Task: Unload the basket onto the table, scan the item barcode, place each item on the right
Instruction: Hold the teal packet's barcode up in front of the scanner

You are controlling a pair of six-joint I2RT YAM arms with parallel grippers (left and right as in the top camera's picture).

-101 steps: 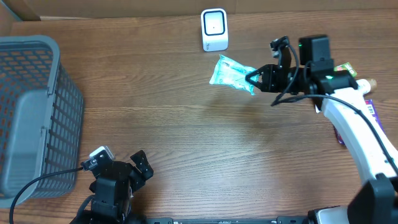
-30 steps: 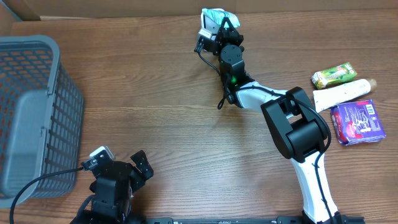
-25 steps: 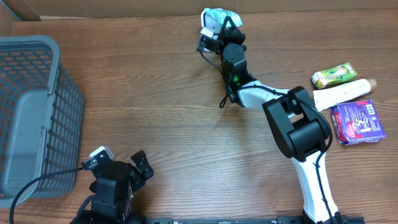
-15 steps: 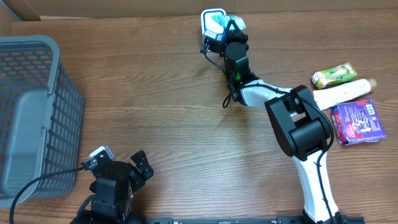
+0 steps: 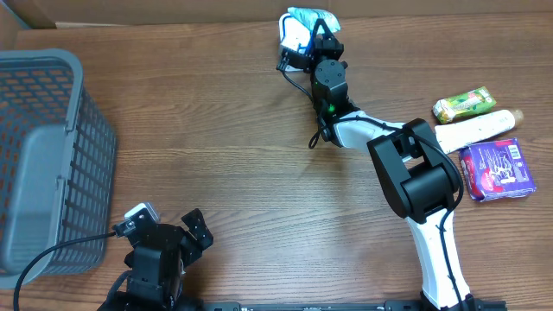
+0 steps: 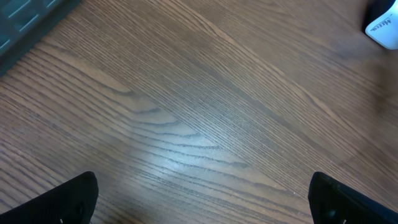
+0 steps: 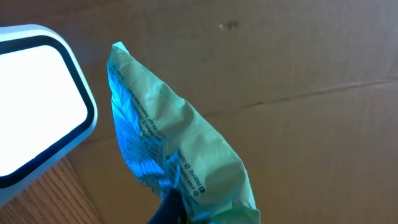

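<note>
Right gripper (image 5: 314, 31), jaws pinched tight on a teal snack packet (image 7: 180, 155), holds it up just beside the scanner (image 7: 37, 99) at the far edge of the table (image 5: 259, 173), w/ cardboard (image 7: 311, 56) behind. In the wrist view the packet's printed face sits right of the scanner's lit white window. Its lower end is in the grip and its top corner leans toward the scanner; contact btwn the two can't be told. Left gripper (image 6: 205, 199), fingers spread wide w/ nothing btwn them, hangs over bare wood well apart from the scanner. Grey basket (image 5: 43, 155) stands far left of the scanner. Green bar (image 5: 464, 104), white tube (image 5: 479, 129) and purple packet (image 5: 494, 169) lie grouped well to the scanner's right.
</note>
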